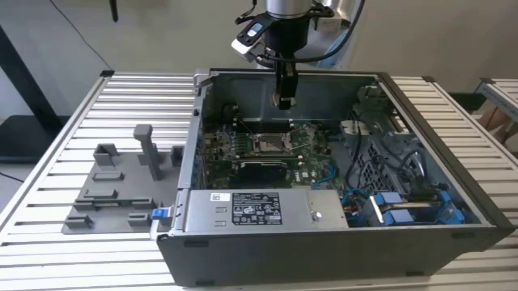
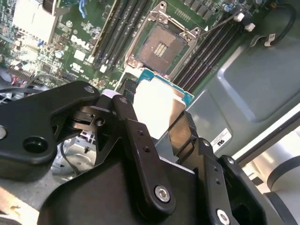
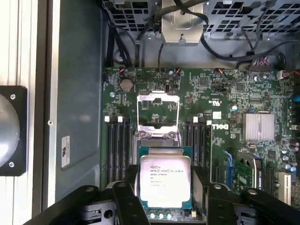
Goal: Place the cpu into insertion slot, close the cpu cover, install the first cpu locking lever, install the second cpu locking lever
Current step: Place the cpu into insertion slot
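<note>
1. Slatted metal table [image 1: 121, 97] carries an open grey steel computer case [image 1: 324, 260], with the green motherboard [image 3: 225, 93] exposed on its floor.
2. The arm's black two-fingered gripper [image 1: 283, 100] hangs inside the case near its rear wall, above the board. Its fingers are closed on two opposite edges of the cpu [image 3: 165, 180], a thin square chip with a silvery top and a green rim.
3. The chip is in the air, clear of the board and just short of the insertion slot [image 2: 161, 47], a square socket with a silvery rim and dark centre near the middle of the motherboard.
4. The cpu cover [image 3: 158, 108], a thin silvery frame plate with a square window, stands raised at the slot's far edge, leaving the socket bare.
5. Risk: the grip is on thin edges only, so the chip could slip or tilt and land askew, damaging the socket's contacts.
6. Risk: black memory slots [image 3: 117, 145] flank the socket closely, and the wide fingers could catch on them or on the raised cover.
</note>
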### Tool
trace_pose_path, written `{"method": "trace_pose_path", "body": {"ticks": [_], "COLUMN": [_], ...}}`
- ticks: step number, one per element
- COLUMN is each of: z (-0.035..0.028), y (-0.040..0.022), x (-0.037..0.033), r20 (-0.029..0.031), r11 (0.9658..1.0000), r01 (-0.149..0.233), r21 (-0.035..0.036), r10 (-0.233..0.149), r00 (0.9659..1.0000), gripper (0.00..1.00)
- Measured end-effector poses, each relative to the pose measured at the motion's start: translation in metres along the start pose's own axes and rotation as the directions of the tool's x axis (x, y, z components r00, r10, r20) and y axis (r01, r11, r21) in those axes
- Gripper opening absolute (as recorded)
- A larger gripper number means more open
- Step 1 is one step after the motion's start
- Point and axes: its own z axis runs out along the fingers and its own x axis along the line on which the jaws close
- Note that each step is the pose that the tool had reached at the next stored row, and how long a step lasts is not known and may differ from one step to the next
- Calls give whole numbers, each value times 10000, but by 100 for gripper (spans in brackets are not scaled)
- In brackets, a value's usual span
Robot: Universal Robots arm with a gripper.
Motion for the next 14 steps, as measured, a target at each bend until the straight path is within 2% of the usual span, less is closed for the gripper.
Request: {"method": "trace_pose_path", "body": {"ticks": [14], "z": [248], "y": [-71], "x": [-2], "r20": [2], "r11": [10000], "r01": [-13], "r21": [1], "r10": [13], "r00": [10000], "gripper": [55]}}
